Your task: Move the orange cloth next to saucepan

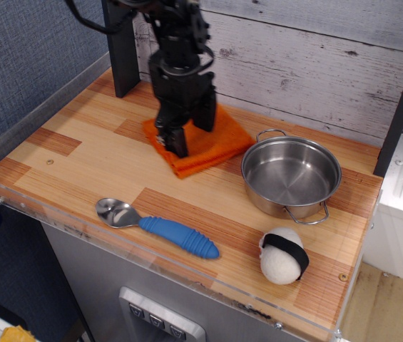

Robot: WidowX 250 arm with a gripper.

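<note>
The orange cloth (215, 147) lies folded on the wooden counter (80, 160), just left of the saucepan (290, 175); its right corner nearly touches the pan's wall. My black gripper (190, 132) stands upright on the cloth's middle. Its fingers press down into the fabric, and the cloth's centre shows between them. The saucepan is shiny steel with two wire loop handles, and it stands upright with nothing inside at the right of the counter.
A spoon with a blue handle (162, 228) lies near the front edge. A white ball with a black band (284, 256) sits at the front right. A dark post (119, 50) and a plank wall (294, 57) stand behind. A clear rim borders the counter.
</note>
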